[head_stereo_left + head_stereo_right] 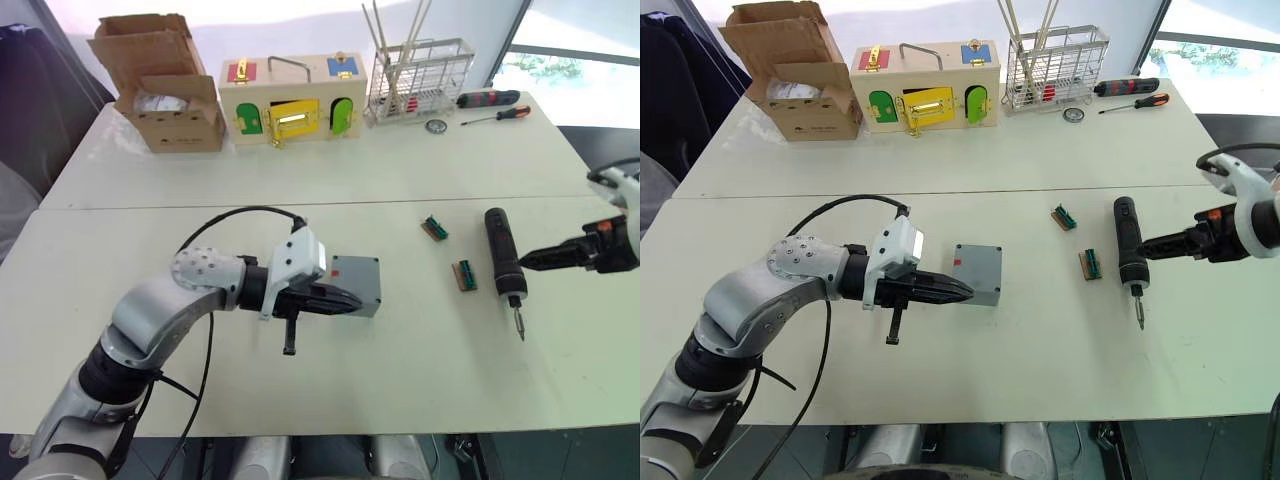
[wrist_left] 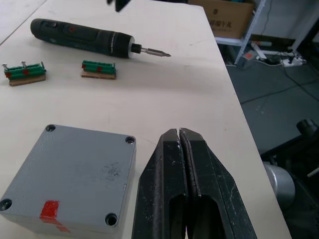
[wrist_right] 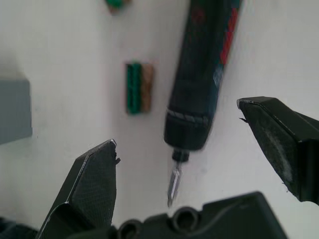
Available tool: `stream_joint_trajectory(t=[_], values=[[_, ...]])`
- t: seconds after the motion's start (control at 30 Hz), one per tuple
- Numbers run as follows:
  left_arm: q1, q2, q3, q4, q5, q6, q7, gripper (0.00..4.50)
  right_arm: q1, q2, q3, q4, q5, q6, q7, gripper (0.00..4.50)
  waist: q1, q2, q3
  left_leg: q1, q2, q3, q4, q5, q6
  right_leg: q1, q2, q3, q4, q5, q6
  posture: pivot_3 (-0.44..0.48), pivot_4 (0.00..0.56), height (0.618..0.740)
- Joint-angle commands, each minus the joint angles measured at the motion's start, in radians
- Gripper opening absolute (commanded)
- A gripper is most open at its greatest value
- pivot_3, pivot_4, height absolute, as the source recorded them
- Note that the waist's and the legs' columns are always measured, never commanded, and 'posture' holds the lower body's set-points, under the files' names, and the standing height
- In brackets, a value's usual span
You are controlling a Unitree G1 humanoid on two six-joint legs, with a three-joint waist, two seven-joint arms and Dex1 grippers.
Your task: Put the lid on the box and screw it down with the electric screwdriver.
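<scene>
The electric screwdriver (image 1: 503,257) lies flat on the table (image 1: 400,190) just ahead of the right gripper (image 3: 199,154), whose fingers stand wide apart and empty; rigid, smooth and probably weighty, it looks best grasped across its thick mid-barrel. The left gripper (image 2: 180,164), fingers pressed together on nothing, sits beside the box (image 2: 70,174), its lid (image 2: 79,162) already on. No writing is legible

Two pale tables (image 1: 300,180) butted together, bright windows (image 1: 570,50) behind, grey floor (image 2: 269,99).
</scene>
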Motion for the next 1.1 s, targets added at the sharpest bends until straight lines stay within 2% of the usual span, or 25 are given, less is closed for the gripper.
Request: stream_joint_trajectory(t=[0.03, 0.3, 0.43, 0.53, 0.63, 0.83, 0.97, 1.1], values=[[0.013, -0.011, -0.005, -0.041, 0.014, -0.019, 0.027, 0.0, -0.117, 0.054, 0.108, 0.143, -0.094, 0.016, 0.077, 4.47, -0.001, 0.0, 0.0, 0.0, 0.0, 0.001, 0.0, 0.0, 0.0, 0.0, 0.0, 0.001, 0.0, 0.0, 0.0, 0.0, 0.15, 0.734], [0.075, -0.022, 0.026, -0.107, -0.018, 0.029, 0.113, 0.0, -0.308, 0.252, 0.262, 0.514, -0.307, -0.114, 0.177, 4.47, 0.007, 0.0, 0.0, 0.0, 0.0, 0.002, 0.001, 0.0, 0.0, -0.001, 0.0, 0.003, 0.0, 0.0, 0.0, 0.0, 0.15, 0.734], [0.101, -0.021, 0.033, -0.137, -0.019, 0.05, 0.154, 0.0, -0.285, 0.308, 0.367, 0.572, -0.431, -0.234, 0.275, 4.47, 0.006, 0.0, 0.0, 0.0, -0.001, 0.002, 0.001, 0.0, 0.0, -0.001, 0.0, 0.003, 0.0, 0.0, 0.0, 0.0, 0.15, 0.734], [0.105, -0.018, 0.03, -0.142, -0.013, 0.054, 0.171, 0.0, -0.288, 0.343, 0.368, 0.62, -0.484, -0.255, 0.292, 4.47, 0.005, -0.001, 0.0, 0.0, -0.001, 0.001, 0.001, 0.0, -0.001, -0.001, 0.0, 0.003, 0.001, 0.0, 0.0, 0.0, 0.15, 0.734], [0.112, -0.021, 0.032, -0.145, -0.015, 0.058, 0.19, 0.0, -0.284, 0.382, 0.341, 0.664, -0.527, -0.282, 0.268, 3.69, 0.005, -0.003, -0.002, 0.0, -0.001, 0.001, 0.001, 0.0, -0.001, 0.0, 0.001, 0.003, 0.001, 0.0, 0.0, 0.0, 0.15, 0.734], [0.116, -0.018, 0.027, -0.146, -0.014, 0.056, 0.203, 0.0, -0.252, 0.396, 0.323, 0.678, -0.605, -0.337, 0.296, 1.81, 0.005, -0.005, -0.003, 0.001, -0.001, 0.0, 0.001, 0.0, -0.001, 0.0, 0.001, 0.003, 0.001, 0.0, 0.0, 0.0, 0.15, 0.734], [0.1, -0.017, 0.018, -0.122, -0.001, 0.042, 0.196, 0.0, -0.184, 0.347, 0.334, 0.649, -0.661, -0.4, 0.344, 1.77, 0.015, -0.007, -0.005, 0.001, -0.001, -0.001, 0.001, 0.0, -0.001, 0.001, 0.0, 0.002, 0.0, 0.0, 0.0, 0.0, 0.15, 0.734], [0.084, -0.02, 0.006, -0.088, 0.016, 0.021, 0.177, 0.0, -0.169, 0.346, 0.269, 0.651, -0.672, -0.416, 0.315, 1.77, 0.034, -0.01, -0.006, 0.001, -0.002, -0.005, 0.002, 0.001, -0.002, 0.004, 0.0, -0.001, 0.0, 0.0, 0.0, 0.0, 0.15, 0.734]])
